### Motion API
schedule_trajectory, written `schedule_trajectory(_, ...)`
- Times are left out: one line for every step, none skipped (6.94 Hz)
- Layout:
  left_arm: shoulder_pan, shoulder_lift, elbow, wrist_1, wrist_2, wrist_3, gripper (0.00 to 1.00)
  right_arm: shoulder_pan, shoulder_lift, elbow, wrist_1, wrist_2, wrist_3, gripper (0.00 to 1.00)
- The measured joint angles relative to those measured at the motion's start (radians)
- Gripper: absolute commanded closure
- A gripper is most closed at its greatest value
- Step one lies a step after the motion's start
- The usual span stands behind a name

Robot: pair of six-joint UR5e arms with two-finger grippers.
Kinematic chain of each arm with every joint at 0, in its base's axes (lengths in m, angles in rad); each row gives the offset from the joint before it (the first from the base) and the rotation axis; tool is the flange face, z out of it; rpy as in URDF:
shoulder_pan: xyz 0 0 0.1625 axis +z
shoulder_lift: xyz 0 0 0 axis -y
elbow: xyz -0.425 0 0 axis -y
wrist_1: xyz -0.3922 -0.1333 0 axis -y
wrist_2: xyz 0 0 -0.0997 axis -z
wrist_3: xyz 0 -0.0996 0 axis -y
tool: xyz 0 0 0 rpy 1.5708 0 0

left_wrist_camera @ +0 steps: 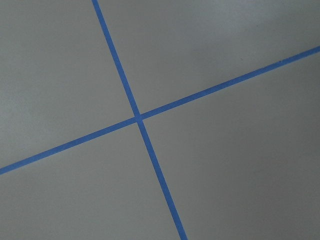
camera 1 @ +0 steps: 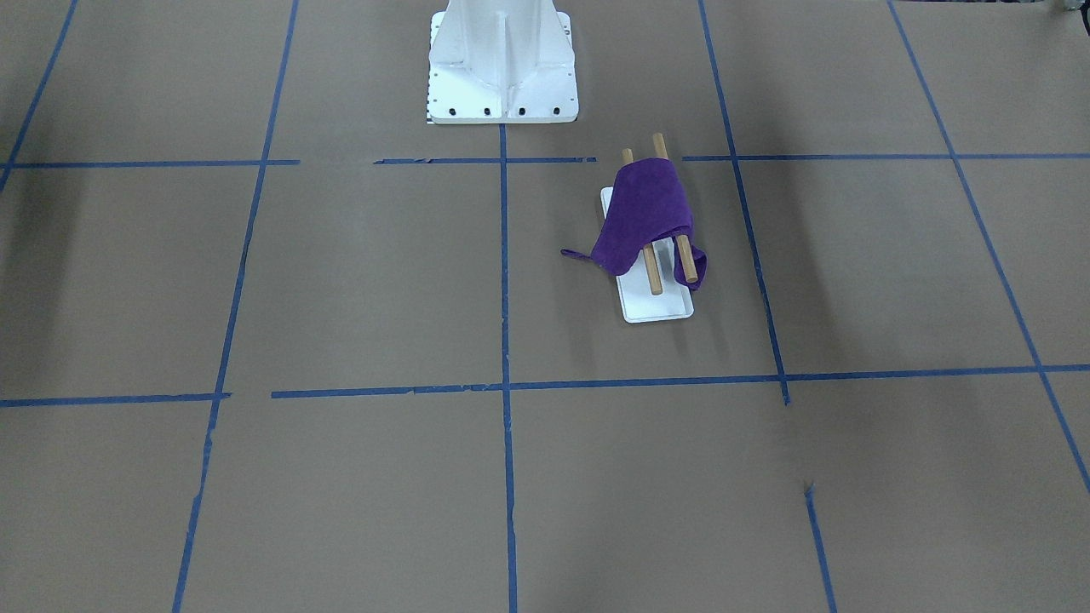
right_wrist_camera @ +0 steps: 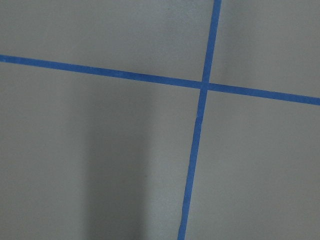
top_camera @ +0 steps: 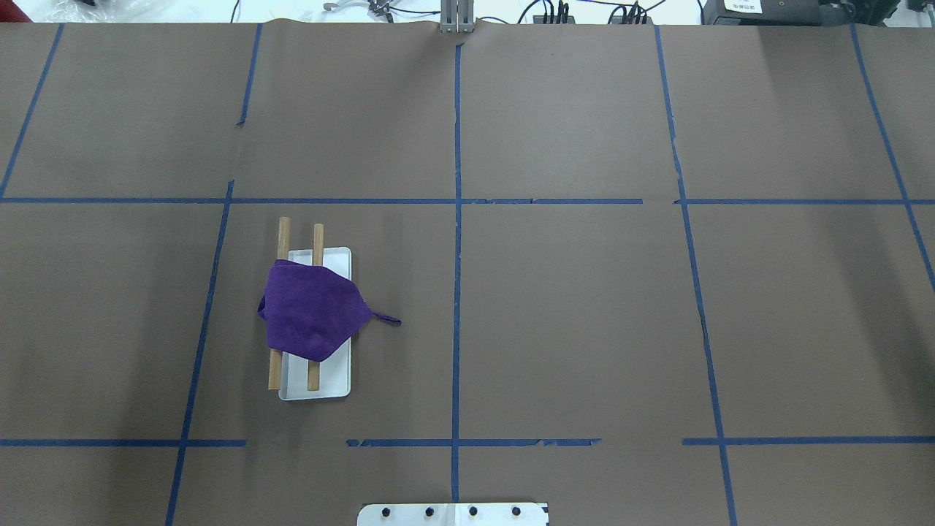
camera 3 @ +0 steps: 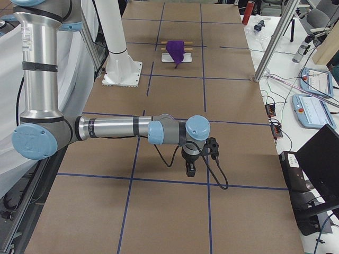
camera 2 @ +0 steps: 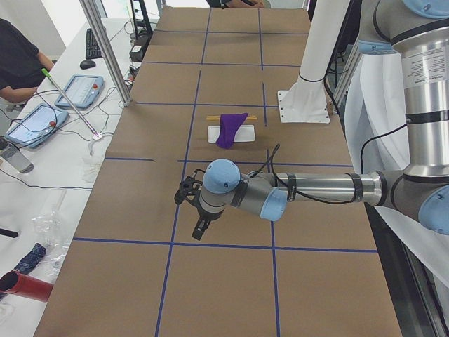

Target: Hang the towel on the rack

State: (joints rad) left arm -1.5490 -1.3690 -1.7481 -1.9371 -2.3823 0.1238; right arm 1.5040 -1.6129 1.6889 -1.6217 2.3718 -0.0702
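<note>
The deep purple towel (camera 1: 647, 217) is draped over the two wooden rods (camera 1: 654, 277) of the rack, whose white base (camera 1: 656, 308) lies on the brown table. In the overhead view the towel (top_camera: 310, 310) covers the rods' middle, with the rod ends (top_camera: 283, 234) and the base (top_camera: 337, 380) showing; a small loop sticks out at its right. My left gripper (camera 2: 198, 228) hangs over the table, far from the rack (camera 2: 242, 133). My right gripper (camera 3: 190, 168) also hangs far from the towel (camera 3: 176, 50). I cannot tell whether either is open or shut.
The white robot pedestal (camera 1: 502, 77) stands beside the rack. Blue tape lines (top_camera: 456, 219) grid the brown paper. Both wrist views show only paper and a tape crossing (left_wrist_camera: 138, 118). Operators' tablets (camera 2: 81, 90) and cables lie on the white side tables.
</note>
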Motion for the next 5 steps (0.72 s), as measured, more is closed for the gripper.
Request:
schedule_trajectory(-0.001, -0.001, -0.006, 0.002, 0.0, -0.003, 0.0, -0.01, 0.009, 0.002, -0.002, -0.013, 0.001, 0.0)
schedule_trajectory(-0.001, -0.002, -0.018, 0.007, 0.001, -0.007, 0.0, -0.012, 0.022, 0.006, -0.009, -0.025, 0.006, 0.0)
schedule_trajectory(-0.001, -0.01, -0.021, 0.012, 0.003, -0.029, 0.0, -0.011, 0.028, 0.011, -0.021, -0.026, 0.008, 0.0)
schedule_trajectory(-0.002, -0.018, -0.027, 0.018, 0.003, -0.08, 0.0, -0.009, 0.032, 0.013, -0.038, -0.02, 0.009, 0.0)
schedule_trajectory(-0.003, -0.021, -0.044, 0.04, -0.013, -0.128, 0.0, -0.008, 0.029, 0.015, -0.047, -0.011, 0.009, 0.0)
